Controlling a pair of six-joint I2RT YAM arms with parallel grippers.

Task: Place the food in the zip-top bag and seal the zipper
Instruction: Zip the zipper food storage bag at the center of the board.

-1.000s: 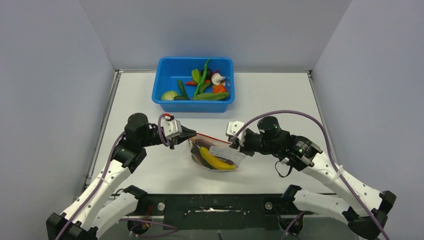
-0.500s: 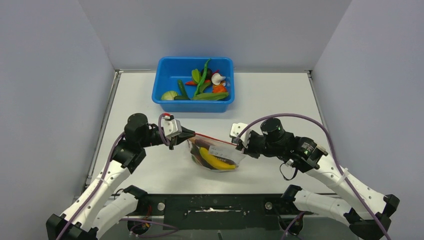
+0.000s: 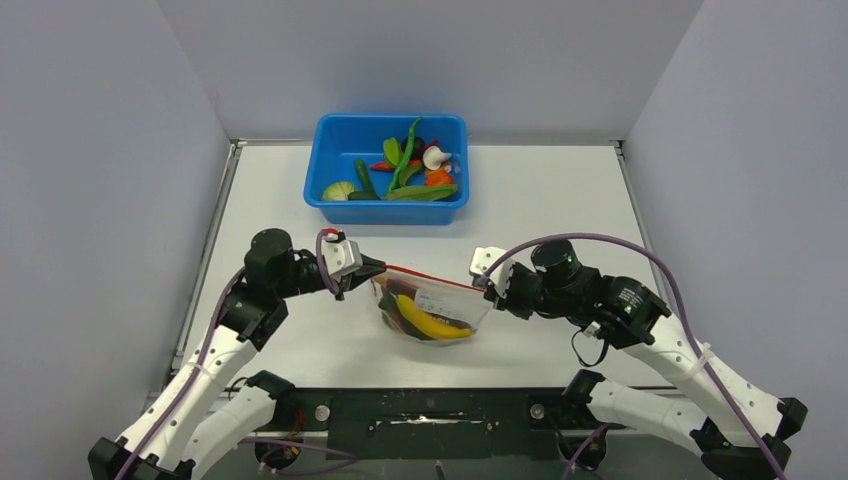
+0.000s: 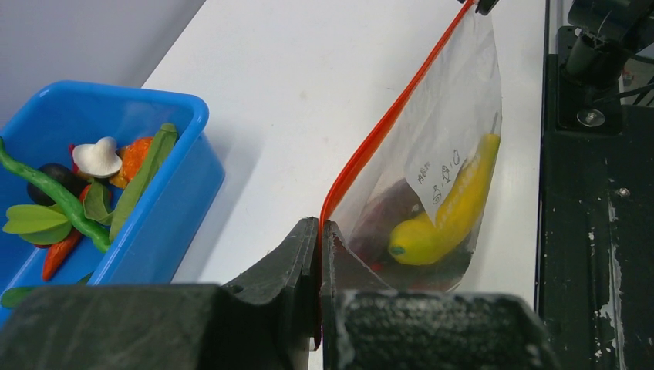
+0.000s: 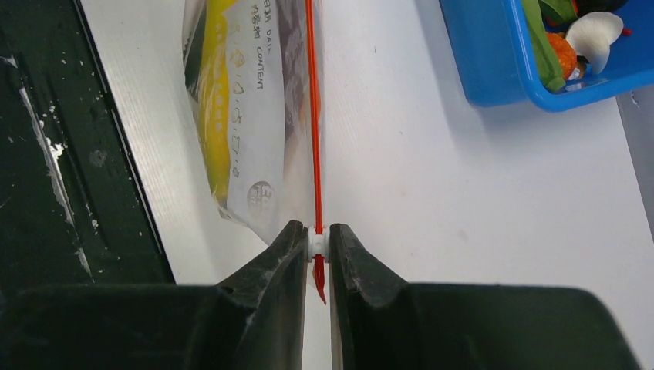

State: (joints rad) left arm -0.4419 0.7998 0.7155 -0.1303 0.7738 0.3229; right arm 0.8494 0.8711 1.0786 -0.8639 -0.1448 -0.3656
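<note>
Left hand (image 3: 376, 268): pinched tight on the bag (image 3: 445, 303) at its left top corner.
Right hand (image 3: 488, 285): closed on the zipper (image 3: 430, 277) at its right end.
Bag: stretched between both hands, on the near side of the tub (image 3: 326, 193), over the worktop (image 3: 560, 200).
Banana (image 3: 432, 323): inside the bag.
Other food (image 3: 405, 170): some in the bag, the rest in the tub.
</note>
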